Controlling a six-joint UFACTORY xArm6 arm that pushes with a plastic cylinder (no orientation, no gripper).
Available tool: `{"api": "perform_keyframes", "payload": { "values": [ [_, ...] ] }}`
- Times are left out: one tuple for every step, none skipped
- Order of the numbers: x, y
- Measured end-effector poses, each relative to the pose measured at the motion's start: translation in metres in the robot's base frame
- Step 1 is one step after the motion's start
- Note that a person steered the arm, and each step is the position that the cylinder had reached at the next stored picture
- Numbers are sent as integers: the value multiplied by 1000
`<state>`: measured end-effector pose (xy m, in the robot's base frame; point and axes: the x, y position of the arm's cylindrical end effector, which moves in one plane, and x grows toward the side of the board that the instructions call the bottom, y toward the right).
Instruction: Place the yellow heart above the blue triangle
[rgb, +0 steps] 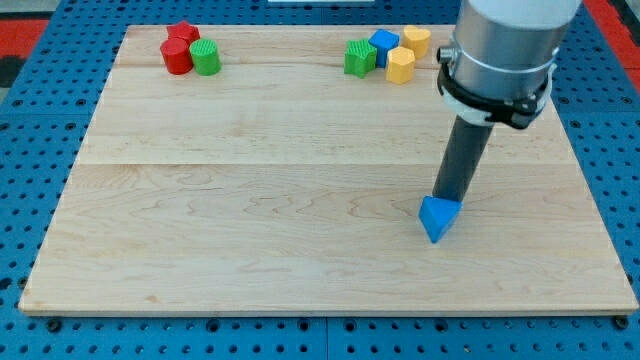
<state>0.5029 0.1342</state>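
Note:
The blue triangle (439, 218) lies on the wooden board at the view's lower right of centre. My tip (451, 198) stands right at the triangle's upper edge, touching or nearly touching it. Two yellow blocks sit at the view's top right: one (400, 65) that may be the heart, and another (416, 41) just above and right of it; their exact shapes are hard to make out. Both are far above the triangle.
A blue block (384, 45) and a green block (360, 57) sit next to the yellow ones. At the top left, two red blocks (179, 48) and a green cylinder (205, 57) cluster. The board's edge (330, 312) runs along the bottom, on a blue pegboard.

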Motion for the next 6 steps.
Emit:
{"api": "perform_keyframes", "payload": {
  "values": [
    [-2,21],
    [-82,63],
    [-161,62],
    [-229,74],
    [-281,75],
    [-291,54]
  ]
}}
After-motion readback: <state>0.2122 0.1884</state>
